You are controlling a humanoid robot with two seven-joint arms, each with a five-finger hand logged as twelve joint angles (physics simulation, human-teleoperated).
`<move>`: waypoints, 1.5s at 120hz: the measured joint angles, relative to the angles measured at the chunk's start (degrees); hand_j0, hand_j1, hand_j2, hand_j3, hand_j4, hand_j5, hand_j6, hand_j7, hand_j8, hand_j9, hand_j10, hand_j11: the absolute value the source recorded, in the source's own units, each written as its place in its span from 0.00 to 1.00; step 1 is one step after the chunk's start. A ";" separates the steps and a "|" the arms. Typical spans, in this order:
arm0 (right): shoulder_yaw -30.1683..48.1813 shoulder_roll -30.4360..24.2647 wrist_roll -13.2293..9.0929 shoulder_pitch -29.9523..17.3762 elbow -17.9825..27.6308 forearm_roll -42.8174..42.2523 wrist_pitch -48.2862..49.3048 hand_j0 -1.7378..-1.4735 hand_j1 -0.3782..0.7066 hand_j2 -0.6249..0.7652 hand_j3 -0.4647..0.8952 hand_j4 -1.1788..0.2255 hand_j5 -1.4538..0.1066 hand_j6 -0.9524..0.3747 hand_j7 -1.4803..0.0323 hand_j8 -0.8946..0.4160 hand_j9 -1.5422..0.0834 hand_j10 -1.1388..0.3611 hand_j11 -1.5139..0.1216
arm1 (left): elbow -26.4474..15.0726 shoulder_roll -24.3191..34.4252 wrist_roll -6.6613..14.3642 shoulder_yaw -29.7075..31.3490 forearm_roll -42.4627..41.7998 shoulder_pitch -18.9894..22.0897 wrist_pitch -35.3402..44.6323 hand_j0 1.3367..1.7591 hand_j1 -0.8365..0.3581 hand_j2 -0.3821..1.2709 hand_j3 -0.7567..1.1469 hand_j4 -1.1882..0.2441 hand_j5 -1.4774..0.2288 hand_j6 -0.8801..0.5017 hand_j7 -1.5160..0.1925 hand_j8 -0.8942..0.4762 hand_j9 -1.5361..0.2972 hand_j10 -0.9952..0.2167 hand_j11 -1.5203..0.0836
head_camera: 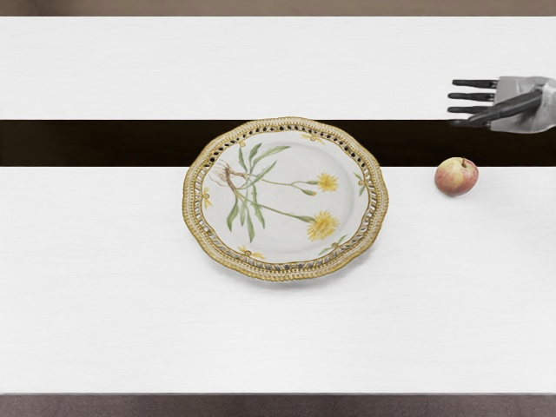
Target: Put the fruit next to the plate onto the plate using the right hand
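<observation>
The plate [375,201] looked like glossy glazed china with a gilt, pierced rim. The counter [130,330] was matt white. The apple [456,175], at the plate's three o'clock, was smooth-skinned.

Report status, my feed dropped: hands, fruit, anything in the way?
Right hand open, empty, beyond the apple. Apple beside plate, right of it, apart. Nothing between them. Left hand out of view.

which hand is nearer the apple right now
Right. The right hand is just behind the apple, slightly to its right, fingers open, not touching. The left hand is out of view.
</observation>
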 joint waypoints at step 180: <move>-72.83 9.77 0.00 32.46 53.54 -35.19 -69.91 0.30 0.04 0.45 0.34 0.83 0.92 0.70 0.97 0.67 0.94 0.75 0.91 | -0.03 0.00 0.00 0.02 -0.01 0.00 0.00 0.76 0.97 0.23 0.40 0.82 0.85 0.62 0.87 0.64 0.82 0.81 0.93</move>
